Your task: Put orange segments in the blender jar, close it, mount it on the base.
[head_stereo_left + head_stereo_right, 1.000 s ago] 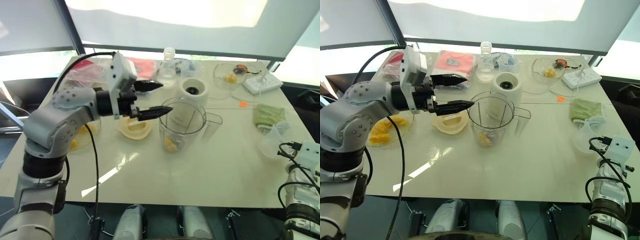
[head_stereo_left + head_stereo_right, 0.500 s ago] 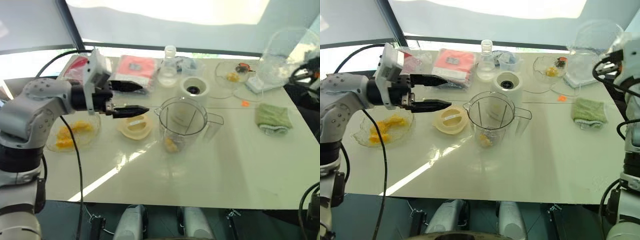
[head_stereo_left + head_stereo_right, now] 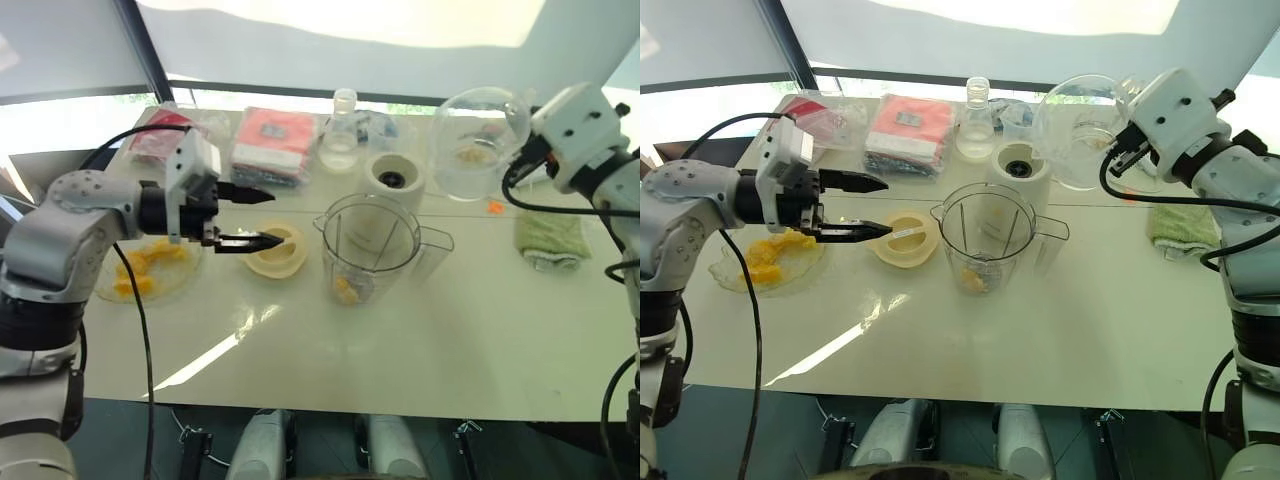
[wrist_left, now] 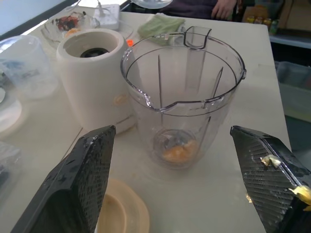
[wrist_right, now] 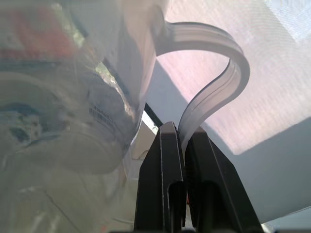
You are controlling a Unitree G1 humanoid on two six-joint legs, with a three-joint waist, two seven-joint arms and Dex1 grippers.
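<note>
1. The blender jar (image 3: 368, 248) stands upright and uncovered near the middle of the counter (image 3: 420, 350), with a few orange segments (image 3: 344, 291) at its bottom by the blade. More segments lie in a clear dish (image 3: 145, 268) at the robot's left.

2. The white base (image 3: 392, 183) stands just behind the jar, apart from it, its dark socket facing up. A pale yellow round lid (image 3: 275, 251) lies flat on the counter just left of the jar.

3. The left hand (image 3: 262, 216) hangs above the yellow lid with its fingers spread and nothing between them. Bits of orange pulp stick to one finger (image 4: 272, 167). If it grips again, the pulp could make a segment or the lid slip.

4. The right hand (image 5: 179, 145) is clamped shut on the thin handle of a large clear container (image 3: 478, 140), held in the air over the far right of the counter, behind the base. What this container is for cannot be told.

5. The pinch on that handle is narrow, so the container could swing or twist loose and fall onto the base or the small dish (image 3: 1092, 135) beneath it.

6. If the right arm carries it toward the jar, it could strike the rim and tip the jar, spilling the segments.
</note>
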